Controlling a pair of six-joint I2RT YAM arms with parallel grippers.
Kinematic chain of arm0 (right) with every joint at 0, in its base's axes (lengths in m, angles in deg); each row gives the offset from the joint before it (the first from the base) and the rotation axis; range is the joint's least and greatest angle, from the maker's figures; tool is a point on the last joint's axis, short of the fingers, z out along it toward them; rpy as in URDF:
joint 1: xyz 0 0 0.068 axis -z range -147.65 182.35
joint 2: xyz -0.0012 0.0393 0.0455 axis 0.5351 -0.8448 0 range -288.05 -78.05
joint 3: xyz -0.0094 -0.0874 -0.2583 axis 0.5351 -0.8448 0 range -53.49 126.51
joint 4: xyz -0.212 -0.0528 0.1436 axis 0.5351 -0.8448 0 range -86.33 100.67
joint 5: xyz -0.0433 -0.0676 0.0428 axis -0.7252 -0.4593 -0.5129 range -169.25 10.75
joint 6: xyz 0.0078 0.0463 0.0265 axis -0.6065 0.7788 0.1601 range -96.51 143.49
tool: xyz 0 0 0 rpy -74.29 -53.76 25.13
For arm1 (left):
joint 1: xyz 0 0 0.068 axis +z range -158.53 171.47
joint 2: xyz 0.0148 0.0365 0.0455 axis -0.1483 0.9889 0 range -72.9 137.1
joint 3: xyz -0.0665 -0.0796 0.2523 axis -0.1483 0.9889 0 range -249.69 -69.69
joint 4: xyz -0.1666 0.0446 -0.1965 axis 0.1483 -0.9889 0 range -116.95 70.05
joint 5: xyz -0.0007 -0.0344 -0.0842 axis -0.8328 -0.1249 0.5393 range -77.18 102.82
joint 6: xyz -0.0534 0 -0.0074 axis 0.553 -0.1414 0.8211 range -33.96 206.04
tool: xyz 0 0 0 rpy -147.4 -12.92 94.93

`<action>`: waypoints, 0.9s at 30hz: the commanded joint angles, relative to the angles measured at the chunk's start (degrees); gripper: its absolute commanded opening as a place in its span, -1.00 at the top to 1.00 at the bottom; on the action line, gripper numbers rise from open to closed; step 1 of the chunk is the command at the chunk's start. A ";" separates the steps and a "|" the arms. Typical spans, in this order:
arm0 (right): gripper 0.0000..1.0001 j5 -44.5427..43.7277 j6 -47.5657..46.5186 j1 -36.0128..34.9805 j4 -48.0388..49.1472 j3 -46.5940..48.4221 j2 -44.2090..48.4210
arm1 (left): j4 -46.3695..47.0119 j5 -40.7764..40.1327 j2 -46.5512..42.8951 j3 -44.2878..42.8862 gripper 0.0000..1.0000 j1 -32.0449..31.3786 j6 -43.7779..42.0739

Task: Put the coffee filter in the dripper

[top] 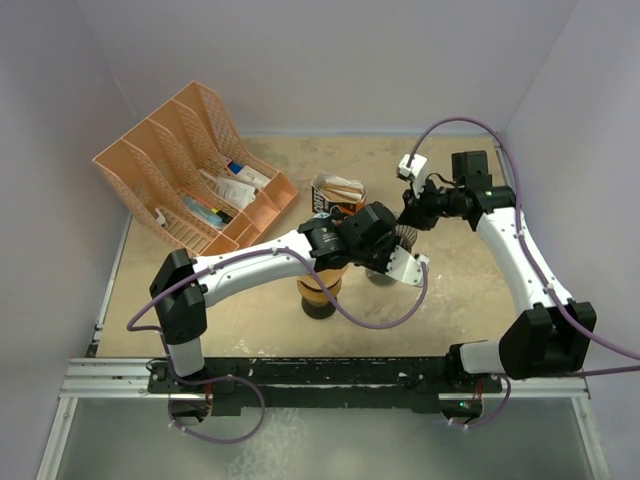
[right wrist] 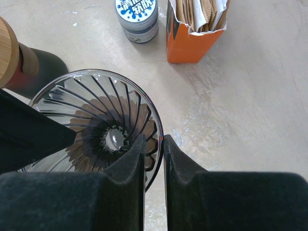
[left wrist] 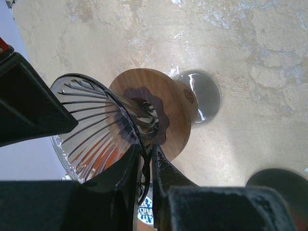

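Note:
The dripper (right wrist: 96,130) is a ribbed glass cone with a wooden collar (left wrist: 161,108); nothing lies inside it. My right gripper (right wrist: 154,144) is shut on its near rim, one finger inside the cone and one outside. My left gripper (left wrist: 147,161) is shut on the rim from the other side. In the top view both grippers (top: 390,250) (top: 408,225) meet at the dripper (top: 404,238) in the middle of the table. The brown paper coffee filters (right wrist: 199,12) stand in an open orange box (right wrist: 192,45) (top: 338,192), apart from both grippers.
A blue and white can (right wrist: 137,17) stands beside the filter box. A dark grinder with a wooden top (right wrist: 36,72) (top: 320,290) sits close on the left. An orange file rack (top: 195,165) fills the back left corner.

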 commanded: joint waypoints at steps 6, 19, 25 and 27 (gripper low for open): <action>0.80 -14.48 -5.58 0.91 0.41 -7.28 -0.59 | -14.49 1.85 2.55 1.46 1.00 -0.22 0.21; 0.77 -14.23 -6.97 0.94 1.11 -11.67 3.16 | -17.64 1.77 4.63 1.34 1.00 -1.55 0.12; 0.71 -14.25 -5.95 0.93 0.99 -9.72 2.36 | -18.03 0.49 4.52 -0.71 1.00 -1.56 1.02; 0.67 -13.10 -4.90 0.94 0.75 -8.77 2.22 | -18.19 0.54 4.31 -2.31 1.00 -1.49 1.41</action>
